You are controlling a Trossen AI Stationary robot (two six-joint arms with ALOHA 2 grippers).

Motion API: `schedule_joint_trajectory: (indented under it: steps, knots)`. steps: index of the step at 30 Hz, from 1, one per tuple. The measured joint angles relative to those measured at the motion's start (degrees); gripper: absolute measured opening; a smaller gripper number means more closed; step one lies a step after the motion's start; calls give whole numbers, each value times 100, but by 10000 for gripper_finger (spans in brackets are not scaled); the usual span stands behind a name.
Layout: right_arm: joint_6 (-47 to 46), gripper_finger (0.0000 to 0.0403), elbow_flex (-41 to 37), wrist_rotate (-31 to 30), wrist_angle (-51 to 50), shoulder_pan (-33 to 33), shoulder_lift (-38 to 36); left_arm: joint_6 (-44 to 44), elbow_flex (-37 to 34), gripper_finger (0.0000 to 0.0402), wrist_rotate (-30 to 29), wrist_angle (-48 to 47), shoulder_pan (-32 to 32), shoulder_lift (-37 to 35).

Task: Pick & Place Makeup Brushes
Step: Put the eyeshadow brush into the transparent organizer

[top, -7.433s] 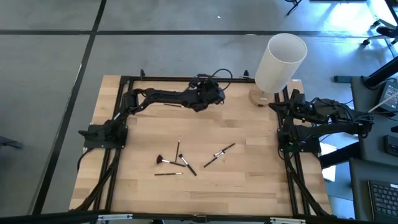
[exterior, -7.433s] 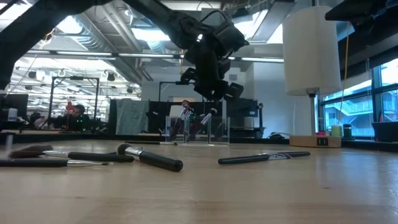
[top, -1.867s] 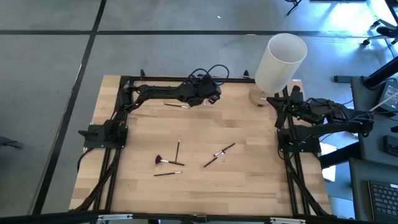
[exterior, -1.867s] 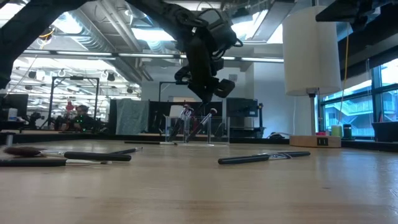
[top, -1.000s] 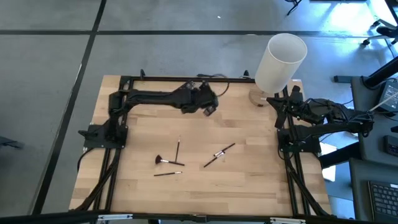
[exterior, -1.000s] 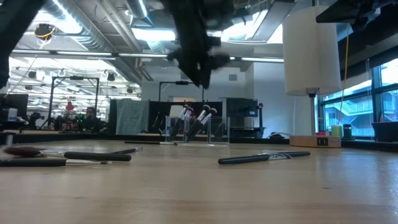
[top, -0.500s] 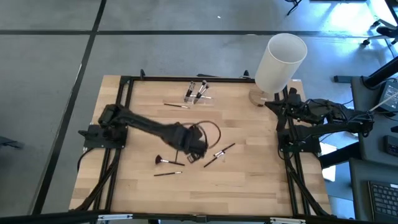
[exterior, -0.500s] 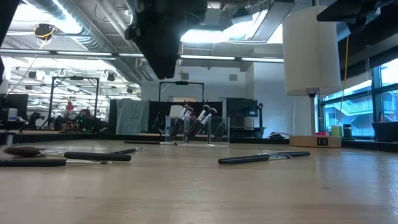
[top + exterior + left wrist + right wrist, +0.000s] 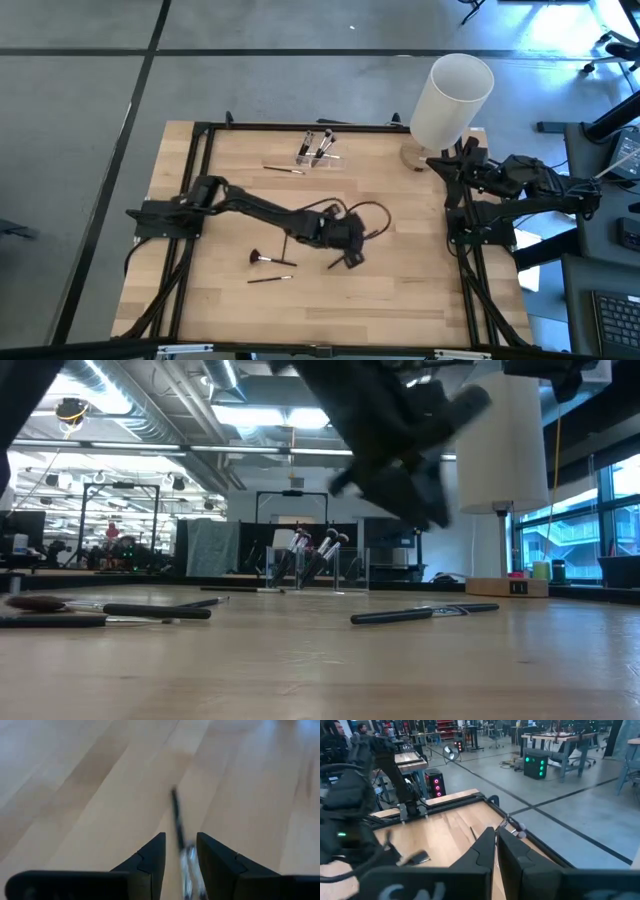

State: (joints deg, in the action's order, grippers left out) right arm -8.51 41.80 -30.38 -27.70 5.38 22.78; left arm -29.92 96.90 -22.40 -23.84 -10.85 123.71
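A wooden bench (image 9: 400, 300) seen from overhead, with loose makeup brushes (image 9: 270, 260) scattered near its front edge, around 7 o'clock from the centre: a fan-shaped one, a thin one below it, and one lying flat beside them.

Just right of these, near the bench's middle, the left gripper (image 9: 352, 258) hangs low over another brush (image 9: 178, 827) — a thin dark handle with a pale ferrule. In the left wrist view its jaws stand narrowly parted, with the brush lying between and ahead of them, not yet gripped.

Farther back, at 12 o'clock, a clear holder (image 9: 316, 150) has several brushes standing in it; one more lies flat just to its left.

The right gripper (image 9: 440, 165) waits at 2 o'clock beside a white lamp (image 9: 450, 100), jaws closed together.

This looks like the reach-and-grasp step. The next move likely calls for lowering, closing on the handle, then carrying it to the holder.
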Motion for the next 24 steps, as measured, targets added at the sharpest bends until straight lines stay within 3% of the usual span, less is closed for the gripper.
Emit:
schedule_joint_trajectory:
  steps: [3, 7, 11, 16, 20, 24]
  knots:
    - [2, 20, 0, -1, -24, -1, 42, 286, 0, 98, 407, 866, 222, 297]
    - [37, 20, 0, 2, -288, -1, 93, 290, -2, 92, 860, 874, 387, 425]
    - [-8, 20, 0, 20, -670, 1, 144, 64, -3, 85, 779, 196, 383, 388]
    - [-314, 20, 0, 282, -796, -1, 267, -312, 1, 74, 396, 96, 263, 149]
    - [-540, 20, 0, 938, -622, -1, 572, -349, 2, 62, -485, -231, 38, -202]
    - [-633, 20, 0, 1259, -96, 1, 1119, -852, 2, 53, -2099, -953, -307, -588]
